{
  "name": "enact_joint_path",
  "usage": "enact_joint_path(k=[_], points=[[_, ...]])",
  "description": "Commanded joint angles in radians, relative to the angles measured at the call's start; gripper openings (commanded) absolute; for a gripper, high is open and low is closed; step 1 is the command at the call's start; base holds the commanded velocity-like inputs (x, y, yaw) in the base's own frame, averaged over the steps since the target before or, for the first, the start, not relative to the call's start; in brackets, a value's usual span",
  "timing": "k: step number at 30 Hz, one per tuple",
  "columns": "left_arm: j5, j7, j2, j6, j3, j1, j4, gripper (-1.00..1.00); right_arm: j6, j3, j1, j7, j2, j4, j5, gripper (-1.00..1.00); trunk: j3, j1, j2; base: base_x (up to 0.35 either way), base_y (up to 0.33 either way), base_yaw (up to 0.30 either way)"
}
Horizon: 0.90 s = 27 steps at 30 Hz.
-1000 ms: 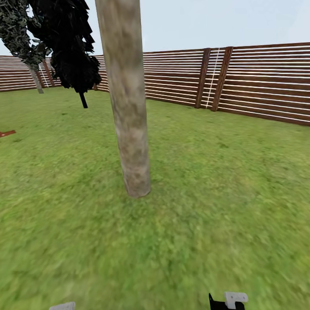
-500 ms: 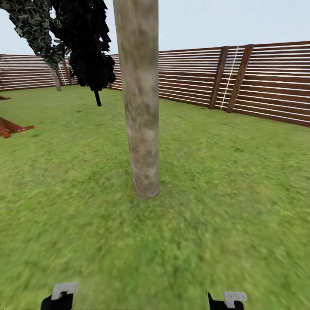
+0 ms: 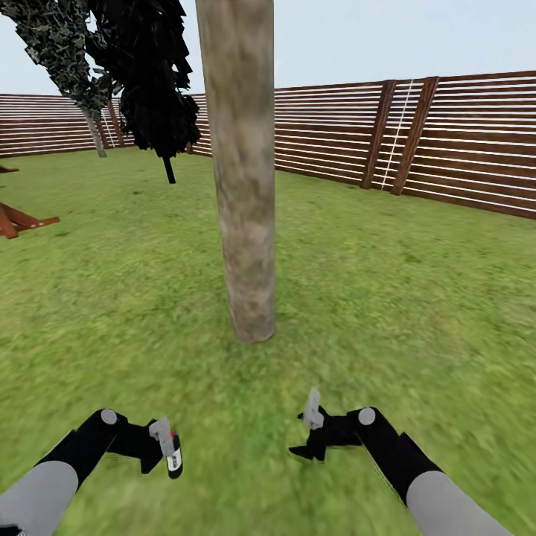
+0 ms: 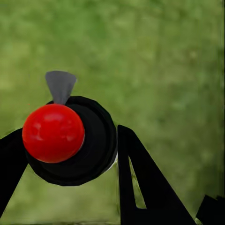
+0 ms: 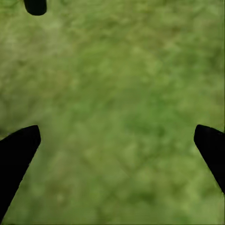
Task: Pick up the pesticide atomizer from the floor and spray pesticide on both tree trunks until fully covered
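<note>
One tree trunk (image 3: 243,186), thick, pale and mottled, rises from the grass of the floor (image 3: 387,298) straight ahead, and I see no pesticide specks on its bark. A second tree (image 3: 94,134) stands far back left by the fence. My left gripper (image 3: 165,444) is low on the left, shut on the pesticide atomizer (image 3: 174,461). In the left wrist view the atomizer (image 4: 70,140) is a black round body with a red cap and grey nozzle, clamped by the gripper (image 4: 65,147). My right gripper (image 3: 307,430) hovers open over grass, its fingers (image 5: 18,150) wide apart.
A brown slatted fence (image 3: 447,141) rings the lawn at the back and right. A black-leaved tree on a thin dark stem (image 3: 152,97) hangs behind the near trunk at left. Brown wooden beams (image 3: 18,219) lie at the left edge. Open grass surrounds the trunk.
The camera turned left in the first half second, then held still. Both arms rose and reached forward into view, the left one carrying the atomizer.
</note>
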Motion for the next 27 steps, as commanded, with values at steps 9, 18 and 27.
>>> enact_joint_path(k=[9,18,27], points=[[-0.125,-0.068,-0.057,-0.007,0.008,-0.009,-0.002,-1.00,-0.007,0.003,-0.021,0.042,0.016,-0.021,0.007,-1.00,-0.001,0.000,0.000,0.000,0.000,0.000],[-0.216,-0.113,-0.170,-0.010,0.008,-0.009,-0.004,-1.00,-0.010,0.006,-0.021,0.042,0.081,-0.024,0.008,-1.00,-0.001,0.000,0.000,0.000,0.000,0.000],[-0.215,-0.115,-0.193,-0.010,-0.024,-0.010,-0.042,-1.00,-0.010,0.008,-0.021,0.079,0.111,-0.026,0.010,-1.00,-0.001,0.000,0.000,0.000,0.000,0.000]])
